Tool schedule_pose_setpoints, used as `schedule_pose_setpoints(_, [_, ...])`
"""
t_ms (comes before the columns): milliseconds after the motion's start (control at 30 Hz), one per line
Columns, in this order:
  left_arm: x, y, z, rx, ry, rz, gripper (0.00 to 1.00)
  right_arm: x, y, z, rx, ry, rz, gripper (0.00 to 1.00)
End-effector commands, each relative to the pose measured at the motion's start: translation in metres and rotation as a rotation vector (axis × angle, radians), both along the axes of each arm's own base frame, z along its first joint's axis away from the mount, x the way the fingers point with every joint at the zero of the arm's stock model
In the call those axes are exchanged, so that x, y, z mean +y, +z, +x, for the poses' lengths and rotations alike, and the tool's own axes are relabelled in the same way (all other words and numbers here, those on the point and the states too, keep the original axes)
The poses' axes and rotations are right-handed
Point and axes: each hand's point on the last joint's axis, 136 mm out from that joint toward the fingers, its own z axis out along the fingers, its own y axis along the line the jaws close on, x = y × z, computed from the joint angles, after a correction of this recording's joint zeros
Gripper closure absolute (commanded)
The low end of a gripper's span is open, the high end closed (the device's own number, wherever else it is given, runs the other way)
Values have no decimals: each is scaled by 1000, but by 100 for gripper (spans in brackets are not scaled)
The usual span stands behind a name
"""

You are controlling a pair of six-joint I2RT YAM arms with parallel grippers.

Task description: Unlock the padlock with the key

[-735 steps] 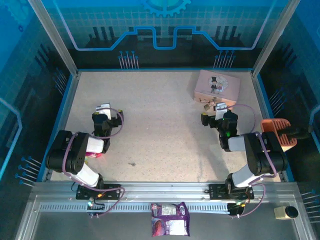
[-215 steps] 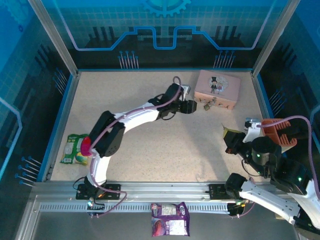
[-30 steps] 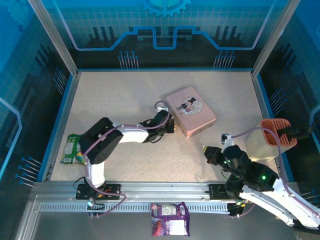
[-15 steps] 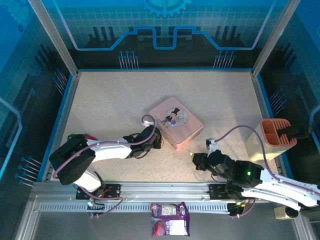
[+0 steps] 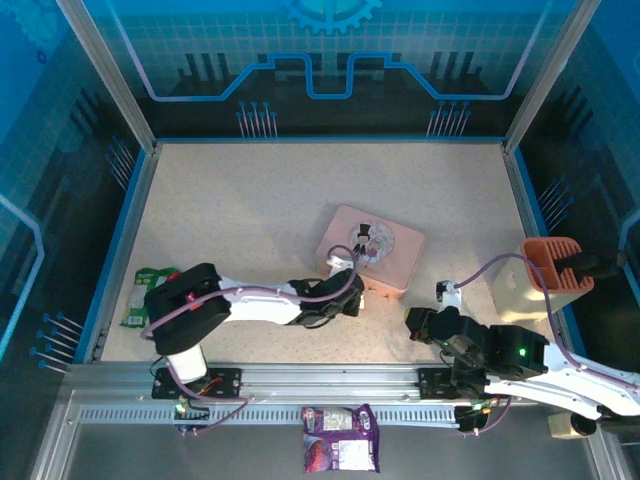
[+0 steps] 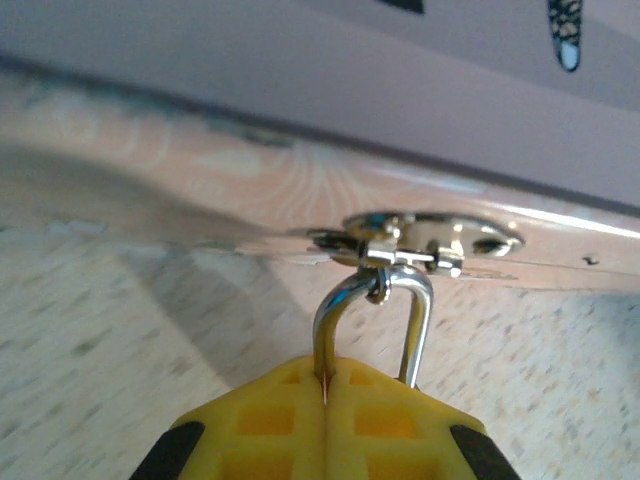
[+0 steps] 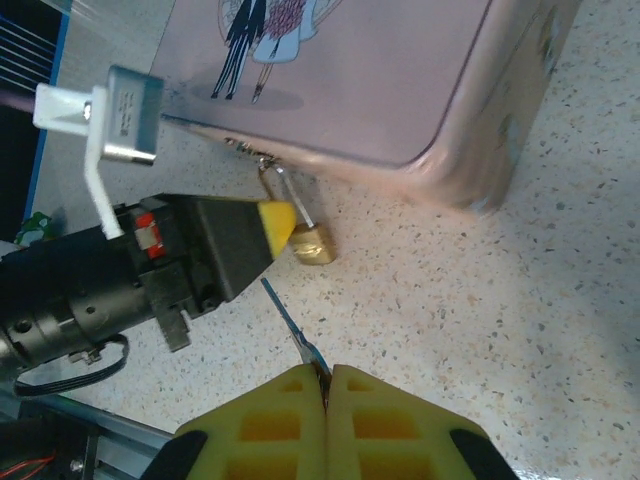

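Left wrist view: left gripper (image 6: 325, 385) pinching the shackle of the padlock (image 6: 415, 320), right wrist view adds the right gripper (image 7: 327, 385) clamping the key (image 7: 288, 318) near its brass body, and the pink box (image 5: 395, 265) has swung rightward.

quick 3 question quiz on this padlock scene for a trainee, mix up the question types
1. True or false: the left gripper is shut on the shackle of the padlock.
2. What does the right gripper hold? A the key; B the padlock; C nothing.
3. Fill in: the padlock hangs from the latch of the ____.

Key: 1 true. 2 A. 3 pink box.
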Motion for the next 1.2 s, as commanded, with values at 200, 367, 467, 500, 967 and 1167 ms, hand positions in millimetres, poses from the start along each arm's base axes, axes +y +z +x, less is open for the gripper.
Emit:
schedule_pose_setpoints(200, [-49, 12, 23, -48, -117, -30, 100, -11, 0, 1, 8, -49, -22, 100])
schedule_pose_setpoints(367, [-36, 2, 16, -66, -168, 21, 100, -12, -4, -1, 19, -52, -14, 100])
schedule_pose_setpoints(467, [-32, 1, 9, -77, -216, 31, 96, -9, -3, -1, 17, -47, -4, 100])
schedule_pose_setpoints(500, [-32, 1, 8, -85, -232, 23, 94, -8, -3, -1, 16, -44, -2, 100])
schedule_pose_setpoints(967, [-15, 31, -6, -109, -325, -338, 53, 2, -2, -3, 29, -11, -16, 100])
schedule_pose_setpoints(1167, [-13, 27, -14, -86, -381, -387, 44, 7, -3, -4, 31, 2, -25, 100])
